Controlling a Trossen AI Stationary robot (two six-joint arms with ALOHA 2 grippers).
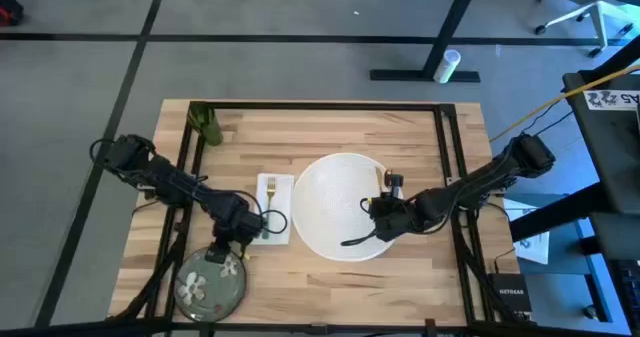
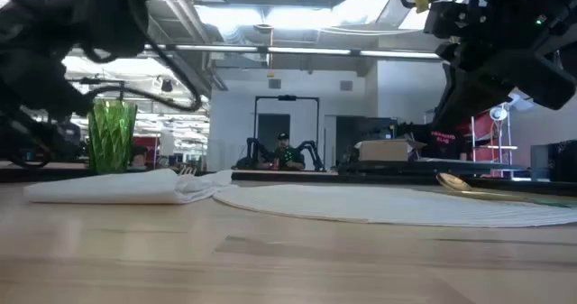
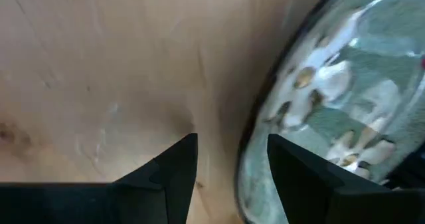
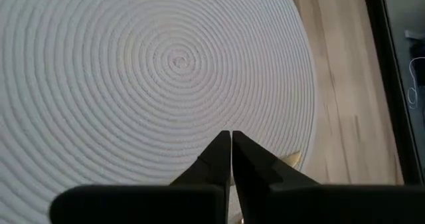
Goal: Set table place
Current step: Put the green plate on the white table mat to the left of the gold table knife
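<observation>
The round white woven placemat point(image 1: 340, 205) lies in the middle of the table point(image 1: 420, 267). A gold-coloured utensil point(image 1: 382, 182) point(image 2: 462, 183) lies on the placemat's right part. Left of the placemat, a white napkin point(image 1: 275, 209) point(image 2: 126, 187) carries a fork point(image 1: 271, 188). The green floral plate point(image 1: 210, 281) point(image 3: 345, 98) rests flat near the front left corner, and the green cup point(image 1: 205, 125) point(image 2: 112, 136) stands upright at the far left. My left gripper point(image 3: 232, 154) is open at the plate's far rim. My right gripper point(image 4: 230, 144) hovers shut over the placemat. My left gripper stands with one finger point(image 3: 176, 164) over the bare wood and the other point(image 3: 295, 174) over the plate, the plate's rim point(image 3: 255, 137) between them. I cannot tell whether either finger touches the rim. The plate lies flat on the table.
A black frame point(image 1: 450, 147) runs along the table's far, left and right sides. Bare wood point(image 1: 330, 137) lies open between the cup and the placemat, and along the front edge right of the plate.
</observation>
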